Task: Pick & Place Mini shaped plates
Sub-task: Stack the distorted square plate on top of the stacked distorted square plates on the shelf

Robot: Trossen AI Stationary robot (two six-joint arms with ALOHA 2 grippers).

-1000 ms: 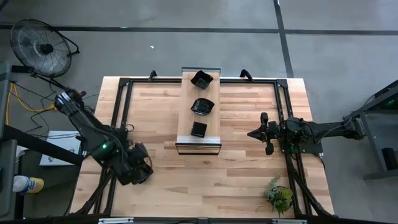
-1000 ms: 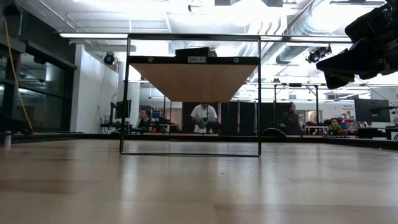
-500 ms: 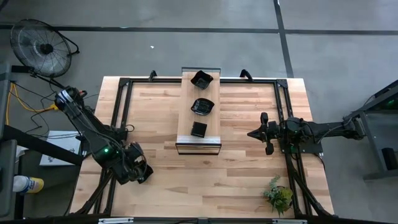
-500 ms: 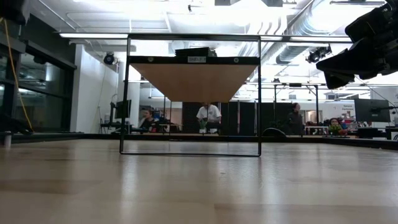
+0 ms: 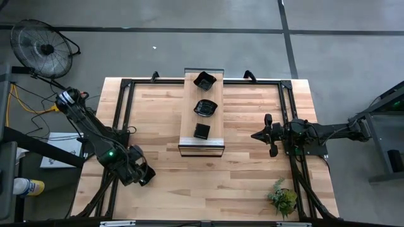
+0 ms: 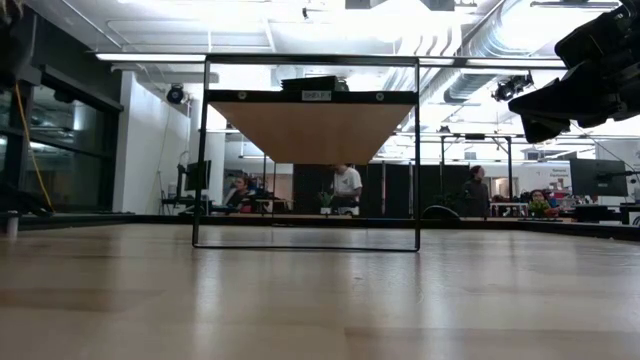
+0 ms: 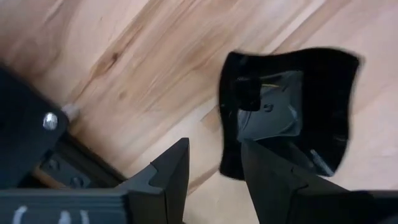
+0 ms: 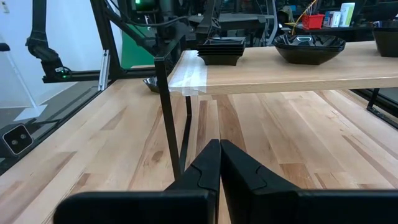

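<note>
The high view looks straight down on the whole table (image 5: 246,183) and both arms, while the low view sits at table-top height, looking level across the boards through the raised shelf (image 6: 310,125) into the room behind. The left wrist view looks closely down on the wood past its own fingers (image 7: 168,180). The right wrist view faces level across the table toward the same shelf (image 8: 273,70), which the high view also shows (image 5: 189,120).
</note>
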